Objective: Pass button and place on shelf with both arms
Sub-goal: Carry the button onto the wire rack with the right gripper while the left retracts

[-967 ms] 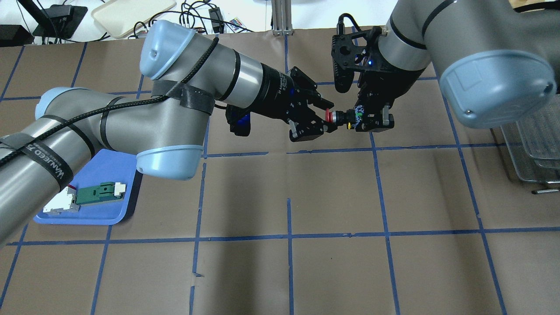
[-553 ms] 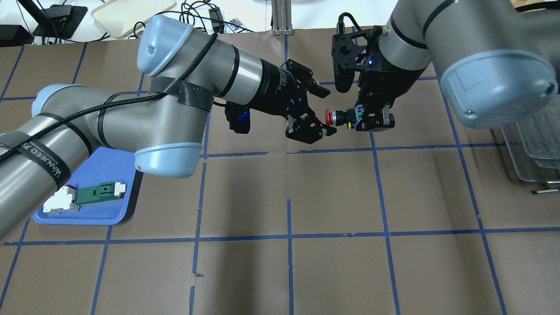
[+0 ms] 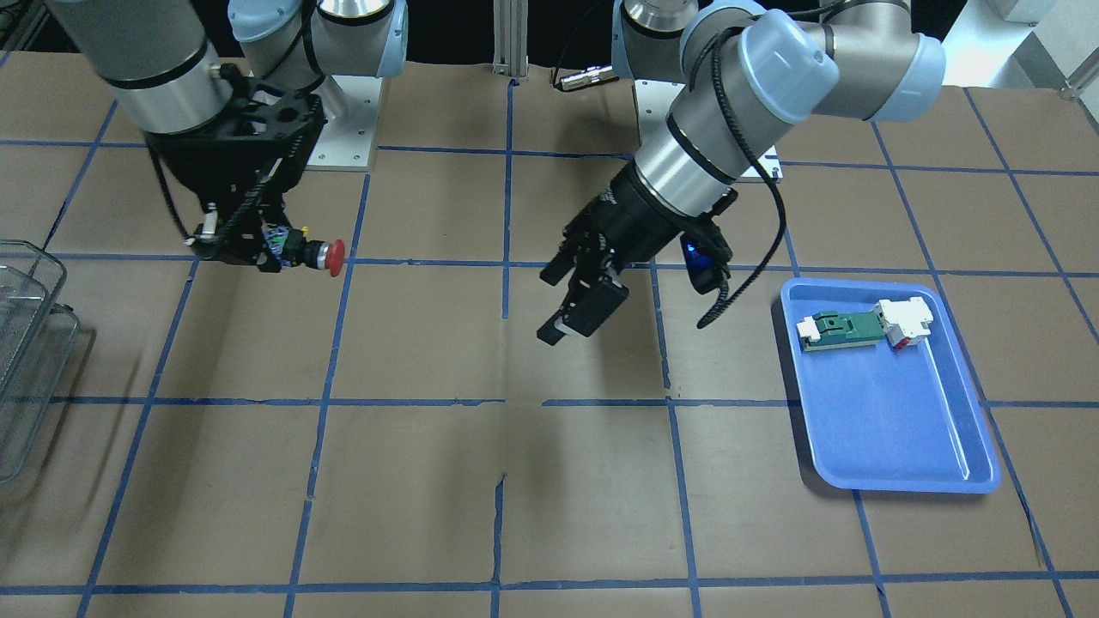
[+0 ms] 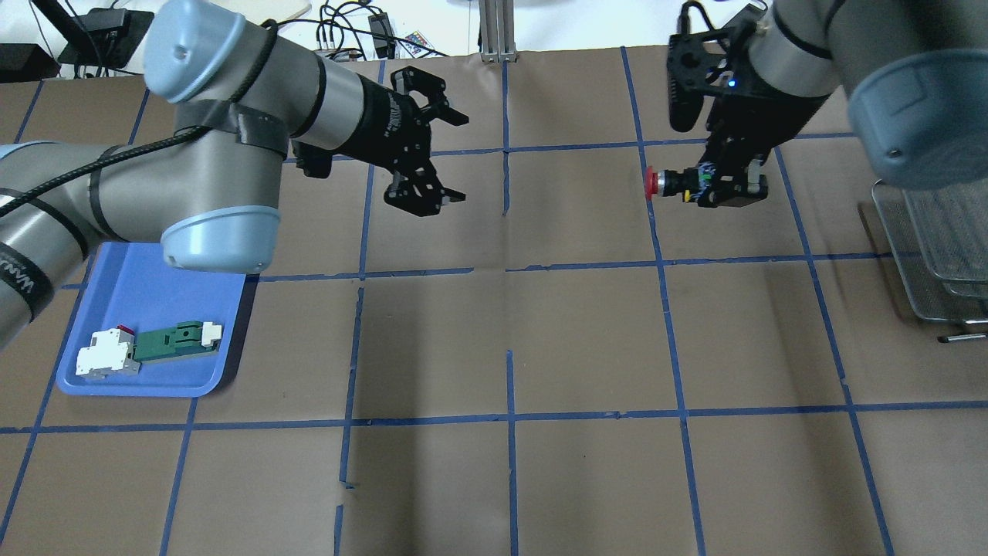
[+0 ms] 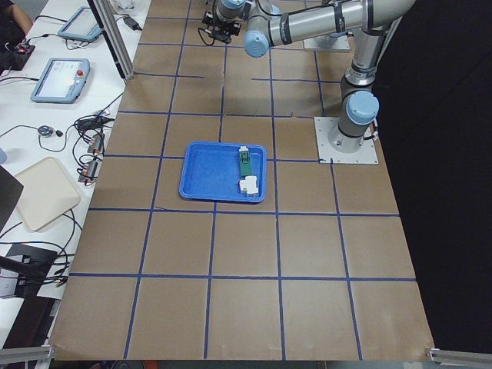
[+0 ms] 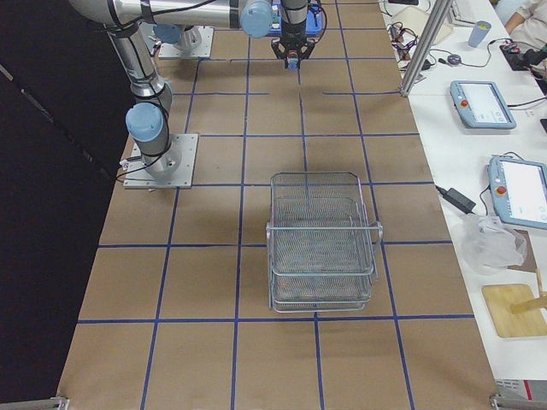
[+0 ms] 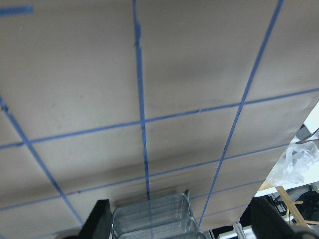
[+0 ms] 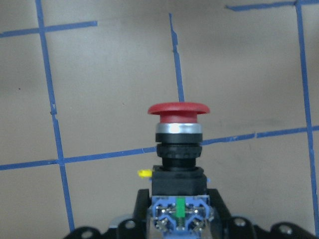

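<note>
My right gripper (image 4: 725, 189) is shut on the rear block of the button (image 4: 665, 182) and holds it level above the table, with the red cap pointing toward the left arm. The button fills the right wrist view (image 8: 178, 144), and the front view shows it too (image 3: 316, 255). My left gripper (image 4: 461, 159) is open and empty, well apart from the button, above the table's middle; it shows in the front view (image 3: 549, 305). The wire shelf (image 4: 934, 247) stands at the right edge, beyond the right arm, and also shows in the right side view (image 6: 320, 243).
A blue tray (image 4: 166, 309) at the left front holds a green-and-white flat part (image 4: 176, 340) and a white block with a red tip (image 4: 104, 354). Cables and a cream tray lie past the table's far edge.
My left gripper has let go of the red cap, opened and drawn back to the left. My right gripper has carried the button to the right, toward the shelf side.
</note>
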Action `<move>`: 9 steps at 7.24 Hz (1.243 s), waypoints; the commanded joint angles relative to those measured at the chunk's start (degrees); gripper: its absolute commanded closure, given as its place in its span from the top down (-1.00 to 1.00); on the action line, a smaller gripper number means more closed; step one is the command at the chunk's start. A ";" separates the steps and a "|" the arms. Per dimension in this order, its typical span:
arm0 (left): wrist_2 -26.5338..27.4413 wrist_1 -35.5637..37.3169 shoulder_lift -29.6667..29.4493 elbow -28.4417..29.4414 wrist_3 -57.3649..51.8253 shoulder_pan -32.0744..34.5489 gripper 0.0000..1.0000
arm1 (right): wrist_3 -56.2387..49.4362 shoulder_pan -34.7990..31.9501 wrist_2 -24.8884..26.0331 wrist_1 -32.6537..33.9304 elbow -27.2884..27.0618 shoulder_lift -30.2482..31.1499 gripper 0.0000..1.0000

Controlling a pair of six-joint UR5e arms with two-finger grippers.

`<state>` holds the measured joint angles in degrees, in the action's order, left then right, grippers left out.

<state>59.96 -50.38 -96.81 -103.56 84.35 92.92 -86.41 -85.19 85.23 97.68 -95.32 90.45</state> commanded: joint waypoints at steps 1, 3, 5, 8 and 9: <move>10.40 -10.03 0.91 0.81 -28.15 -7.46 1.00 | -8.38 12.11 2.98 -0.21 -0.48 -0.45 -1.00; 23.50 -21.02 4.24 3.35 -39.31 -7.84 1.00 | -20.15 21.42 10.82 9.15 -0.39 -6.23 -1.00; 29.74 -35.34 6.98 10.71 -55.16 -8.10 1.00 | -29.55 31.97 10.05 13.64 0.48 -10.62 -1.00; 29.96 -41.18 9.53 11.73 -66.41 -8.53 1.00 | -30.92 33.69 8.99 18.66 0.40 -12.84 -0.84; 30.04 -41.73 9.27 11.28 -67.81 -8.72 1.00 | -30.40 33.69 8.99 18.69 0.31 -13.02 0.20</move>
<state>89.77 -90.58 -87.64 -91.69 18.61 84.57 -117.14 -51.71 94.32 115.19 -94.92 77.85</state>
